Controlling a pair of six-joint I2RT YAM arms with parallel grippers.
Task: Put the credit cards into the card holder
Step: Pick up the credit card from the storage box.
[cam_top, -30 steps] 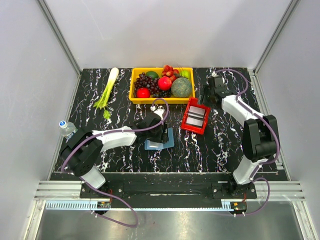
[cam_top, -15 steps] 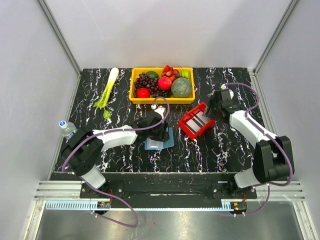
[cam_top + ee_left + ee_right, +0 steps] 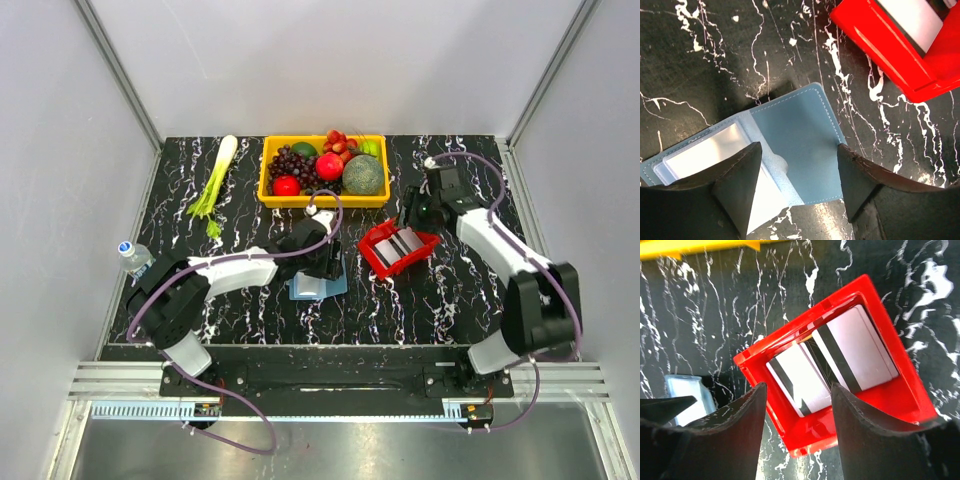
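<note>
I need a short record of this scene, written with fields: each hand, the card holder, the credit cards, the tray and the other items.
left hand: open, fingers over the card holder
right hand: open, above the red tray
card holder: blue, lying open, clear pocket showing
credit cards: at least three visible, inside the red tray, dark stripes facing up
red tray: to the right of the card holder, not touching it
other items: yellow bin with fruit, leek, bottle
</note>
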